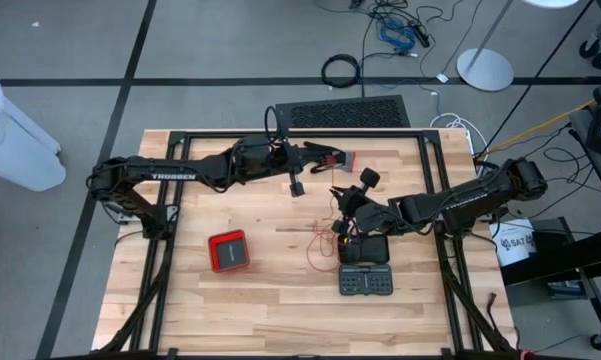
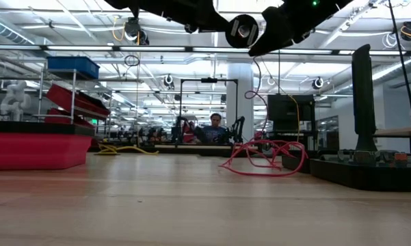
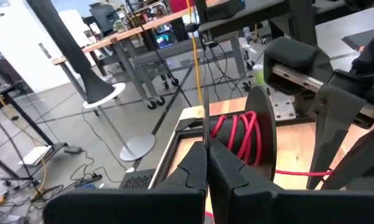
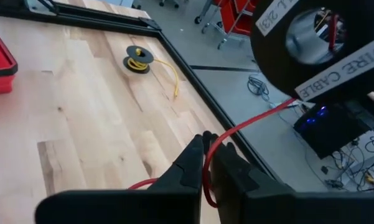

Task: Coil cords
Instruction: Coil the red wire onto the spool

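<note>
Thin red cord [image 4: 252,124], light, limp and springy by the look of it; likely to kink, slip through smooth pads and spring back out of any loop not kept taut. Runs from a loose tangle [image 2: 263,158] lying on the table [image 1: 270,290] near its middle, up through the right gripper [image 4: 205,155], and on to a black spool [image 4: 311,43] raised above the table. Right gripper over table centre-right, jaws nearly closed, pinching the red strand between the fingertips [image 4: 193,152]. Left gripper [image 3: 206,152] above the far middle of the table, jaws fully closed; appears to clamp the spool's black disc [image 3: 261,134], though the contact itself is hidden. Red turns [image 3: 239,134] already wound on that spool. Best hold judged to be a short way from the spool on the straight run, feeding under light tension, never in the tangle itself. Count: one red cord, one raised spool, one small flat spool of yellow cord [image 4: 139,58] lying apart near the table edge, one red box [image 1: 228,251], one dark tray [image 1: 365,281], two grippers.
</note>
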You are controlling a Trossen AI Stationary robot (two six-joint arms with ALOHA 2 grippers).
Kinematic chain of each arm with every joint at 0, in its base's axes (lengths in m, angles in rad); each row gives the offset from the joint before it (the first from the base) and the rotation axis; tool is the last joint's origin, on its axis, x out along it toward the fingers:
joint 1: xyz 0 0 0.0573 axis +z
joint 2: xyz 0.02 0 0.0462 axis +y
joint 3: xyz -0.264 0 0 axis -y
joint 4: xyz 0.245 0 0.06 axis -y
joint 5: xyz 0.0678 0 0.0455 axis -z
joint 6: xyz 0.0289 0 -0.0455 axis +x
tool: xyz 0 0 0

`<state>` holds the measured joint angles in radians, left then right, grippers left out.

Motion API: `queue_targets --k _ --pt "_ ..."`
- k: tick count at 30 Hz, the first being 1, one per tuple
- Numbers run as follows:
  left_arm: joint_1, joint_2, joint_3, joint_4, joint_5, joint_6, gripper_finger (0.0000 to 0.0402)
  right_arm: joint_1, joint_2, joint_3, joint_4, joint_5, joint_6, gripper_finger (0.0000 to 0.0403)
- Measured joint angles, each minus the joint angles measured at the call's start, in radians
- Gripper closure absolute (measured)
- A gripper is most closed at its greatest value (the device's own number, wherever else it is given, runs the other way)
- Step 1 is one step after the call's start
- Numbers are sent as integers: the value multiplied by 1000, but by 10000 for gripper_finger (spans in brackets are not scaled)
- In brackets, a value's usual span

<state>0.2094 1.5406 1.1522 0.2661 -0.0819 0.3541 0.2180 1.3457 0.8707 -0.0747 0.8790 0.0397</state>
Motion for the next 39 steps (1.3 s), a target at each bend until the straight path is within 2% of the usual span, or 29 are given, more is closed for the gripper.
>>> queue_targets --k 4,12,20,26,32,39 --pt "8 0 0 -3 13 0 402 0 0 0 -14 -44 16 379" --pt "10 0 0 -4 20 0 402 0 0 0 -17 -47 40 358" --pt "11 0 0 4 22 -1 402 -7 37 0 16 -41 46 398" --pt "3 6 0 43 28 -10 402 -64 121 0 189 -62 13 402" --pt "-26 38 0 19 -40 29 402 -94 142 3 305 -100 -54 402" --pt "-44 101 0 11 -91 103 401 -90 113 5 302 -101 -67 403"
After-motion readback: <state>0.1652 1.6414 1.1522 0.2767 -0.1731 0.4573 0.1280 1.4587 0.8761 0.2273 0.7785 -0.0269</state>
